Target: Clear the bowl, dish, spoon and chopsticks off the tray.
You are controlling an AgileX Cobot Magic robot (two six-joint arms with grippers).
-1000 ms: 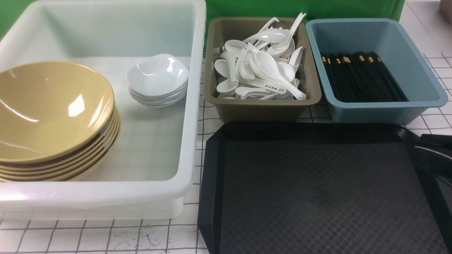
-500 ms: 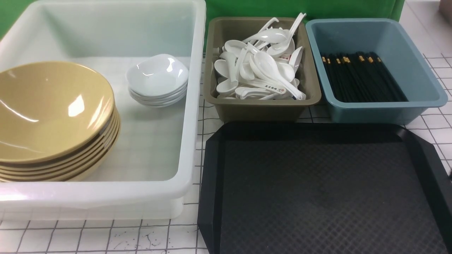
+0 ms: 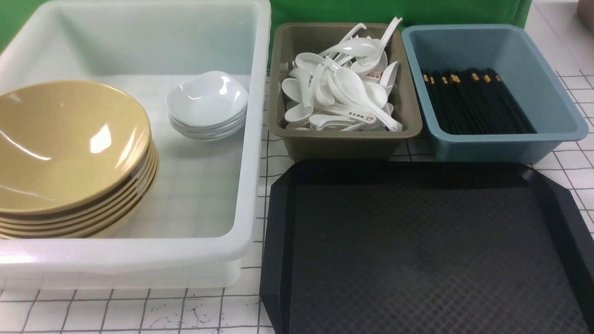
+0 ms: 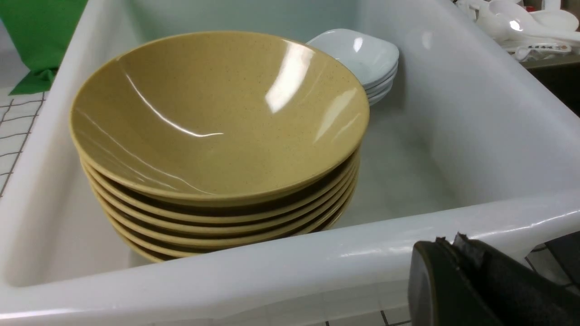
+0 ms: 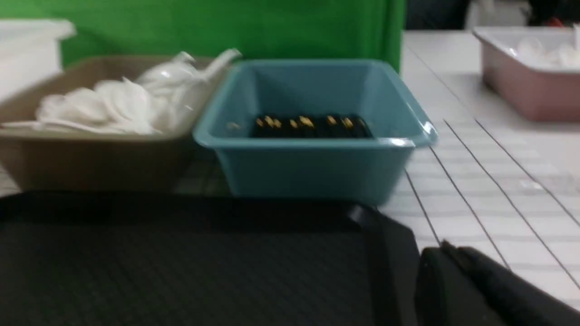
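Note:
The black tray (image 3: pixel 417 250) lies bare at the front right. A stack of several yellow bowls (image 3: pixel 60 139) sits in the white tub (image 3: pixel 250 153), and a stack of white dishes (image 3: pixel 206 97) stands behind it. White spoons (image 3: pixel 343 88) fill the brown bin (image 3: pixel 343 144). Black chopsticks (image 3: pixel 473 99) lie in the blue bin (image 3: pixel 492 148). Neither arm shows in the front view. My left gripper (image 4: pixel 446 242) is shut and empty just outside the tub's near rim (image 4: pixel 272 271), facing the bowls (image 4: pixel 217 113). My right gripper (image 5: pixel 446 249) is shut and empty beside the tray's clipped corner (image 5: pixel 385 235).
The tub, brown bin and blue bin (image 5: pixel 308 167) stand in a row behind and left of the tray. A pink tub (image 5: pixel 530 86) with white pieces sits far off to the right. White gridded tabletop (image 5: pixel 498 181) surrounds everything, with a green backdrop behind.
One second ago the right arm showed at the front view's right edge over the tray's corner. It has drawn back out of that view. The dishware has not moved.

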